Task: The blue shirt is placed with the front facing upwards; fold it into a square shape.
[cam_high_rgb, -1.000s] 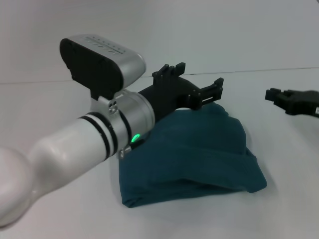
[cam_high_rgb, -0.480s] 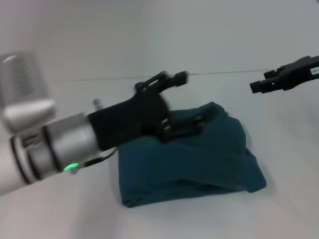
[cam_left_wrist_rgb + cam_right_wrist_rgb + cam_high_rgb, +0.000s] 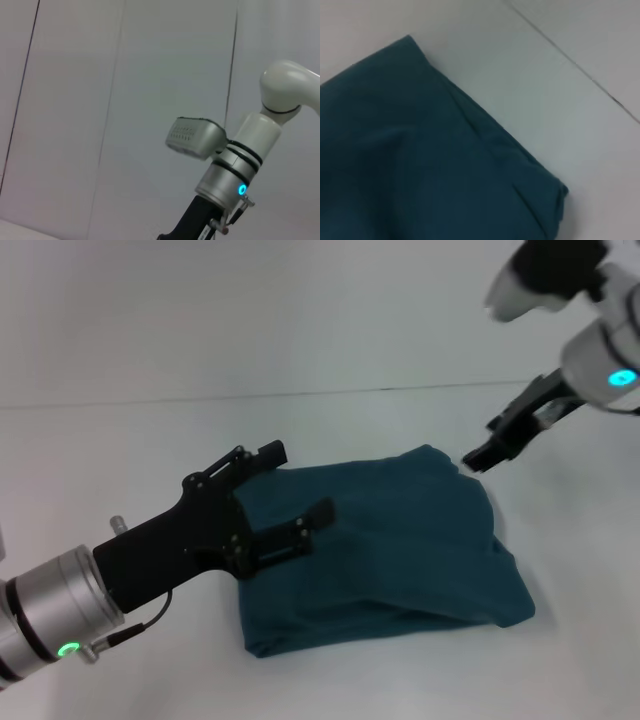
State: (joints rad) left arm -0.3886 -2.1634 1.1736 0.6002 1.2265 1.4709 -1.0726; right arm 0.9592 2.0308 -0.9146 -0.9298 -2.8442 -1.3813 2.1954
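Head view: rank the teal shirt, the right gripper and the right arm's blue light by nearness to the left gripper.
1. Folded dark teal-blue shirt, overlapped by the left gripper.
2. Black right gripper, by the shirt's far right corner.
3. Blue wrist light, upper right.

White-and-silver arms, black left gripper point(image 3: 298, 490), black right gripper point(image 3: 482, 458), green and blue indicator lights

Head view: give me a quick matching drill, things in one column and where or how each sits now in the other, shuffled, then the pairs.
Things:
1. blue shirt
2. left gripper
3. right gripper
4. table

Places or states:
A. at the shirt's far right corner
B. white surface under everything
C. open, over the shirt's left edge
D. folded into a compact bundle

Pairs: 1-D, 2-C, 3-A, 4-B
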